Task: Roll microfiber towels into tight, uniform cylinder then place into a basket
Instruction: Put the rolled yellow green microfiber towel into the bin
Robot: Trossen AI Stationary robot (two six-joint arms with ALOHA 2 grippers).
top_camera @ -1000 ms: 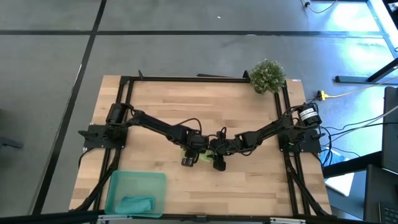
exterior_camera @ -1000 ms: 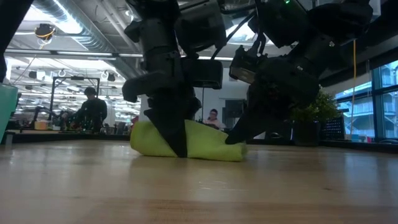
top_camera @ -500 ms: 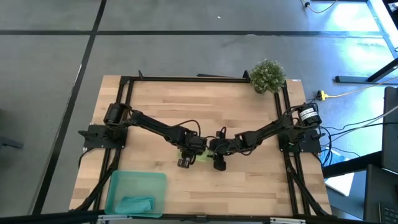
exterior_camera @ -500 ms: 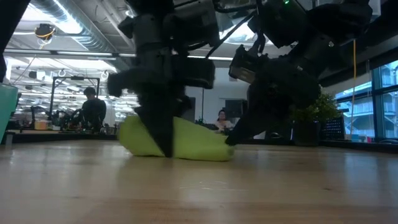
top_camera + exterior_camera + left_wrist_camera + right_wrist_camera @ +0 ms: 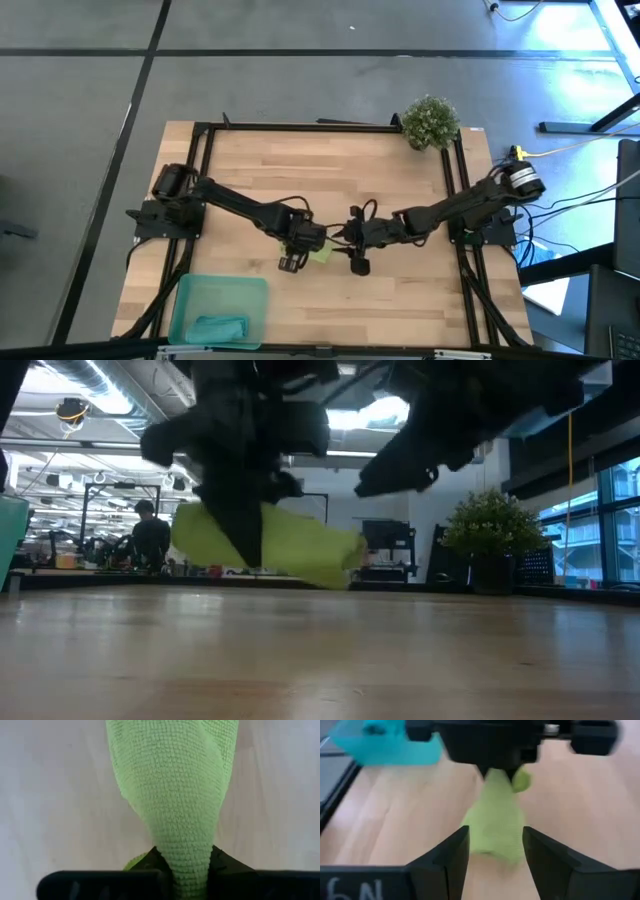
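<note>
- The lime towel (image 5: 265, 547) is seen rolled into a rough cylinder and held clear of the table (image 5: 320, 660) in the low view, tilted, one end lower than the other.
- The roll is gripped by the left gripper (image 5: 291, 262), its fingers closed tight near the middle; in the left wrist view the cloth (image 5: 175, 805) is pinched narrow right where it is held.
- The right gripper (image 5: 361, 266) is moving just beside, fingers (image 5: 447, 857) spread wide with the free end of the roll between them; whether the cloth is being touched cannot be told.
- The basket (image 5: 190, 295) is found at the table's near left corner, well apart from the lifted roll.
- A teal towel (image 5: 220, 327) is already lying inside the basket, bunched; how tightly it is rolled cannot be judged from above.
- Judged progress: one towel delivered, the second rolled and lifted, so the task looks well past halfway.
- Left to be done: the lime roll is to be carried across to the basket, lowered beside the teal one and released.
- One concern is noted: the roll looks flattened at the pinch, so its uniformity may suffer.
</note>
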